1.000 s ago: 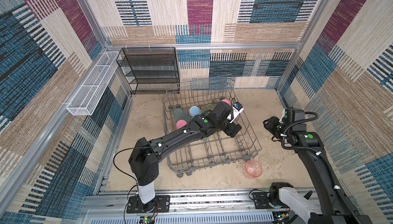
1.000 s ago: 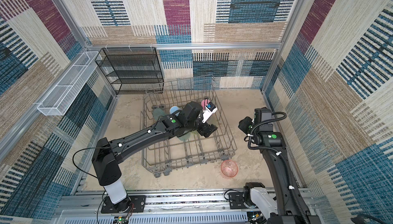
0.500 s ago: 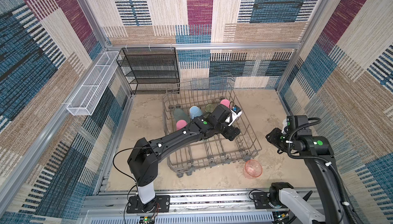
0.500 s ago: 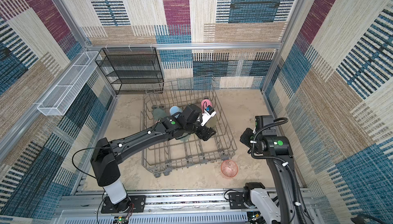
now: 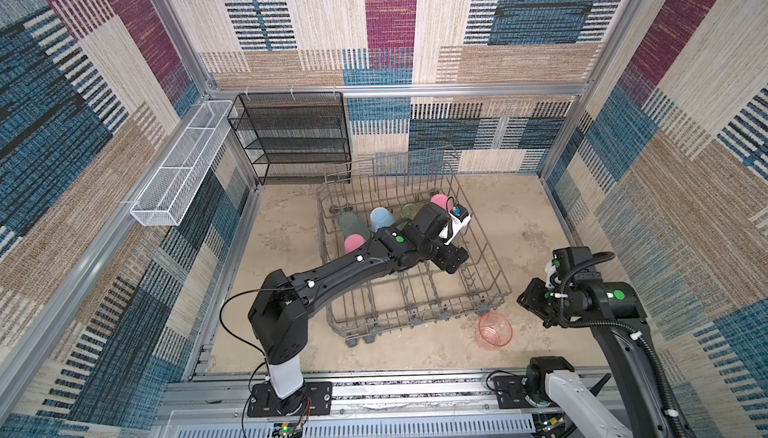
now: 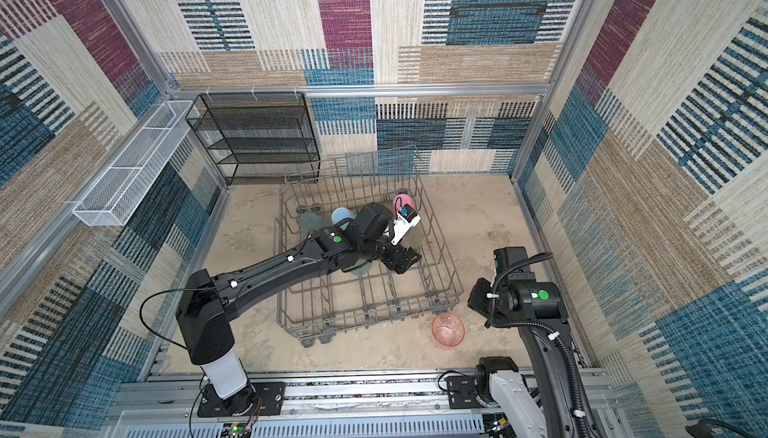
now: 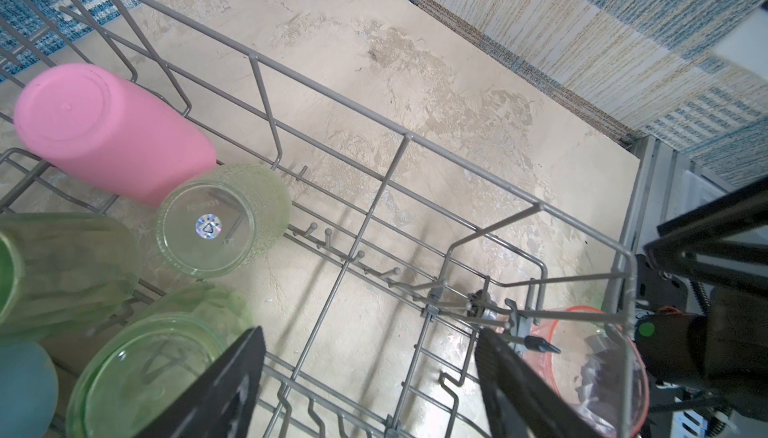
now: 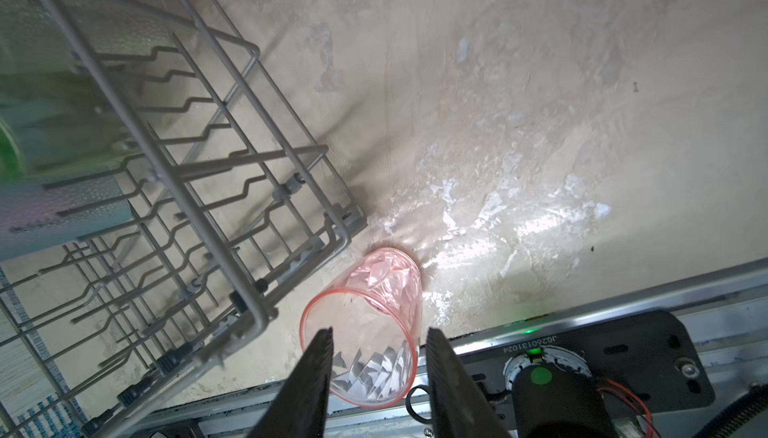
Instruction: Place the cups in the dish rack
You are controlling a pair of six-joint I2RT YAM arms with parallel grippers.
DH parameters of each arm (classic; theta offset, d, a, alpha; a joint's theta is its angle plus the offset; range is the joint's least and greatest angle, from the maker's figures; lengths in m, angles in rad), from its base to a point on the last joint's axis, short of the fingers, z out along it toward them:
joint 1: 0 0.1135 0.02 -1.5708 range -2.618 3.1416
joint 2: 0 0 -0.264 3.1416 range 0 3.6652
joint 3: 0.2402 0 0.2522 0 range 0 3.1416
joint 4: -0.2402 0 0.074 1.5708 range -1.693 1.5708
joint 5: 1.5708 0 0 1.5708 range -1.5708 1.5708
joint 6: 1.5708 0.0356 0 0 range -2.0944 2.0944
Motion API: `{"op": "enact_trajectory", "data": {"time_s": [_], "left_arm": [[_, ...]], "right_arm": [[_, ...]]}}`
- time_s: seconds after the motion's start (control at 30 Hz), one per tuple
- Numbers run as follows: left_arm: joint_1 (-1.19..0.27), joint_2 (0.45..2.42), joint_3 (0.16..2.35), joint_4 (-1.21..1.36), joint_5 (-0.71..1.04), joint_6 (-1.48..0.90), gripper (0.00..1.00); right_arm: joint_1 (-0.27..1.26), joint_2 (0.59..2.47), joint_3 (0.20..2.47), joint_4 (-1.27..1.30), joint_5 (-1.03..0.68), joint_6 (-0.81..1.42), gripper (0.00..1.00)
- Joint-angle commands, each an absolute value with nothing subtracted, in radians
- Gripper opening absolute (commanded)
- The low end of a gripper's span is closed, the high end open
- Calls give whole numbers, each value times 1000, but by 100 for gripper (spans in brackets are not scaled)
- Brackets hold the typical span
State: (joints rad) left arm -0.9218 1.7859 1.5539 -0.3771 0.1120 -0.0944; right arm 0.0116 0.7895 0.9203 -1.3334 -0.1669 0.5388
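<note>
— Right, where are the cups sitting?

— Most are resting bottoms-up in the far part of the dish rack (image 5: 419,294). Along the far row, a teal cup (image 5: 352,223), a light-blue cup (image 5: 382,217), a yellow-green cup (image 5: 409,210) and a pink cup (image 5: 438,200) are lining up from left to right. A second pink cup (image 5: 354,242) is sitting just nearer than the teal one. Another green cup (image 7: 149,373) is showing in the left wrist view, also bottom up.

— And outside the rack?

— One pink-orange cup (image 5: 494,330) is sitting on the tabletop (image 5: 282,228), just beside the rack's near right corner. It is looking upright, with its mouth facing up.

— What is the left tool doing?

— The left tool (image 7: 370,334) is reaching across the rack toward its right side, above bare wires. Its fingers are standing wide apart and gripping nothing.

— And the right tool?

— The right tool (image 8: 380,332) is hanging over the tabletop to the right of the rack. In its wrist view its fingers are framing the rim of the pink-orange cup, but they are standing apart and not clamping it. In both top views the tool is sitting to the right of the cup, clear of it.

— Anything else around?

— A black mesh shelf (image 5: 291,136) is standing against the far wall, and a white mesh basket (image 5: 183,174) is hanging along the left wall.
</note>
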Motion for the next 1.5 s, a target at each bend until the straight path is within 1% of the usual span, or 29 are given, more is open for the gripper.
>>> {"op": "enact_trajectory", "data": {"time_s": [0.0,0.2,0.57,0.7,0.83,1.03,1.13,1.2,1.27,1.37,1.47], "left_arm": [[-918,1784,1560,-381,124,-109,83],[-916,1791,1560,-379,128,-109,82],[-904,1789,1572,-390,140,-107,82],[-900,1789,1574,-397,141,-108,82],[-895,1790,1575,-407,140,-109,82],[-871,1775,1580,-447,164,-117,82],[-861,1749,1578,-477,191,-127,82],[-860,1732,1588,-512,199,-130,82],[-861,1720,1604,-549,217,-141,81],[-878,1701,1640,-636,227,-133,79],[-927,1687,1676,-732,218,-63,78]], "right_arm": [[12,790,905,-1340,-196,551,40],[14,806,887,-1341,-226,538,40],[18,855,891,-1294,-222,529,39],[20,886,999,-1285,-135,504,38],[21,938,1135,-1275,-98,431,39],[108,1000,1216,-1256,-121,386,42],[135,1033,1293,-1255,-53,373,42],[136,1057,1337,-1216,-38,375,43],[136,1076,1340,-1140,-61,394,43],[137,1095,1302,-1005,-109,433,44],[135,1101,1248,-881,-117,453,46]]}}
